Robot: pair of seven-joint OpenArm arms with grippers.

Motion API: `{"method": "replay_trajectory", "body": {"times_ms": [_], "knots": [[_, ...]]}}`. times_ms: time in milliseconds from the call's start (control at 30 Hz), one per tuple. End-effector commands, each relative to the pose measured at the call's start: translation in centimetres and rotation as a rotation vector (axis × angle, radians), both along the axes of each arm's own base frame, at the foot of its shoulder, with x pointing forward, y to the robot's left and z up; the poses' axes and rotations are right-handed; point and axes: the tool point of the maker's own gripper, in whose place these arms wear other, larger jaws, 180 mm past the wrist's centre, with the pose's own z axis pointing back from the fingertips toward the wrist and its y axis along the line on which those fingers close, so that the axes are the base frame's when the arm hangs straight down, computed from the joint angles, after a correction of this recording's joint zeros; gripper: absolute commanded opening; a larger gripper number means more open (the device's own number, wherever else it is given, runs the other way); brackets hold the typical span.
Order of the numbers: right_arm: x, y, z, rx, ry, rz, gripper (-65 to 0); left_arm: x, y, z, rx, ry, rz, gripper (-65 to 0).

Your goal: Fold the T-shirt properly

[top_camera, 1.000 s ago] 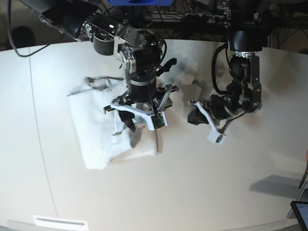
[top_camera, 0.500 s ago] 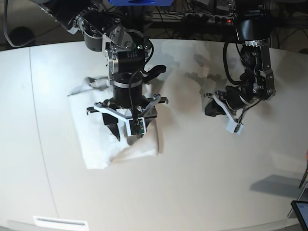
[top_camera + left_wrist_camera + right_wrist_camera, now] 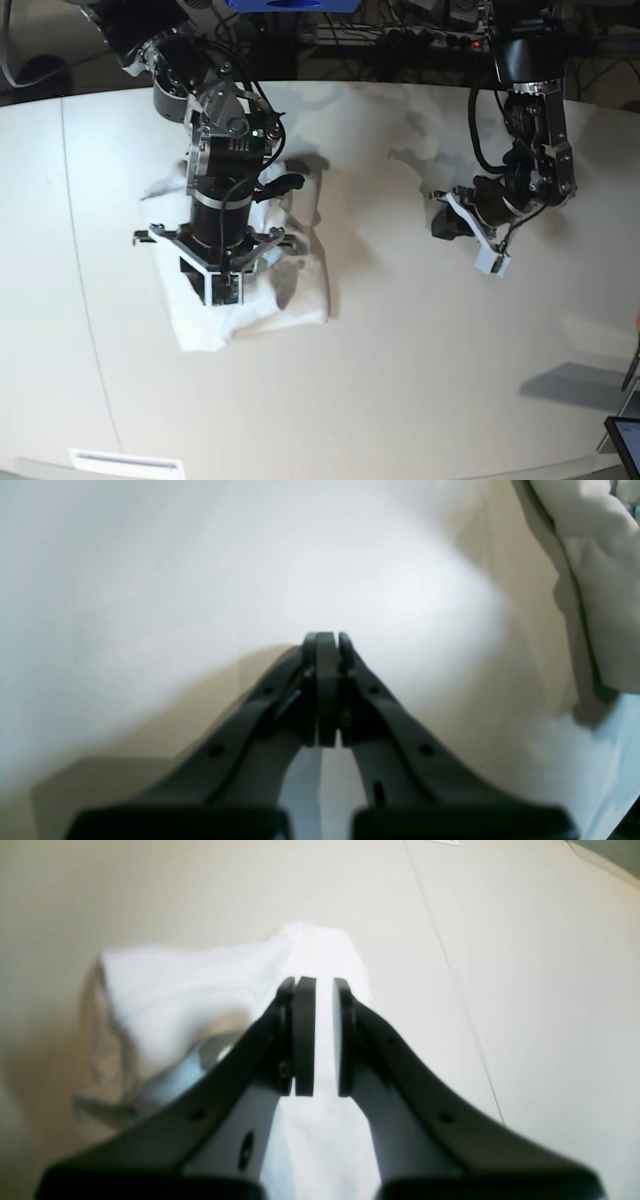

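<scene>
The white T-shirt [image 3: 295, 300] lies folded in a rumpled bundle on the left of the table. My right gripper [image 3: 220, 285] hangs over its middle, pointing down. In the right wrist view the T-shirt [image 3: 200, 985] lies below the right gripper [image 3: 320, 985], whose pads stand a narrow gap apart with nothing between them. My left gripper [image 3: 440, 222] hovers over bare table on the right, well clear of the cloth. In the left wrist view the left gripper [image 3: 325, 637] is shut on nothing, and an edge of the T-shirt [image 3: 595, 580] shows at the upper right.
The white table [image 3: 400, 380] has a seam [image 3: 90, 300] running down its left side. A white label [image 3: 125, 462] sits at the front edge. A dark tablet corner [image 3: 625, 440] shows at the lower right. Cables and equipment line the back edge.
My right arm has swung left and forward across the shirt, and its jaws have narrowed from wide open to a slim gap. The left arm has drifted right and stays shut.
</scene>
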Motion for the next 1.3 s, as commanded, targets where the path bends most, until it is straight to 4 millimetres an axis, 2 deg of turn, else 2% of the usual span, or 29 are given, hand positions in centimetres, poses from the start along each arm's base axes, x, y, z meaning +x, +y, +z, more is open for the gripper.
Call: {"method": "replay_trajectory", "body": {"times_ms": [0,100,200,300,500,867,933,1000,1167,1267], "knots": [[0.9,-0.2,1.4,-0.015,-0.058,0.000,-60.1,1.1,0.3,1.6,-0.003,-0.056,-0.001,-65.0],[1.4,0.2,0.9,-0.042,-0.047,0.033,-60.1,1.3,0.1,1.9,-0.004,-0.066,-0.004,-65.0],[1.5,0.8,-0.6,-0.054,-0.009,0.046,-60.1,1.2,0.0,2.2,0.000,-0.075,-0.009,-65.0],[1.6,2.3,-1.7,-0.062,0.027,0.081,-60.1,1.3,-0.1,2.6,0.004,-0.089,-0.015,-65.0],[2.4,5.3,-1.0,-0.041,0.015,0.155,-60.2,0.9,-0.2,2.8,0.015,-0.096,-0.026,-65.0],[4.8,6.8,-3.3,-0.109,0.030,0.194,-60.2,0.3,-0.3,2.7,0.020,-0.090,-0.031,-65.0],[5.1,7.0,-4.4,-0.130,0.053,0.200,-60.2,0.3,-0.3,2.7,0.020,-0.090,-0.031,-65.0],[5.1,7.1,-5.4,-0.141,0.080,0.203,-60.2,0.3,-0.3,2.7,0.020,-0.090,-0.031,-65.0],[4.3,7.8,-7.7,-0.044,0.164,0.219,-60.2,0.3,-0.2,2.6,0.019,-0.089,-0.030,-65.0],[4.3,8.0,-7.7,-0.048,0.164,0.227,-60.2,0.4,-0.2,2.7,0.019,-0.090,-0.030,-65.0]]}}
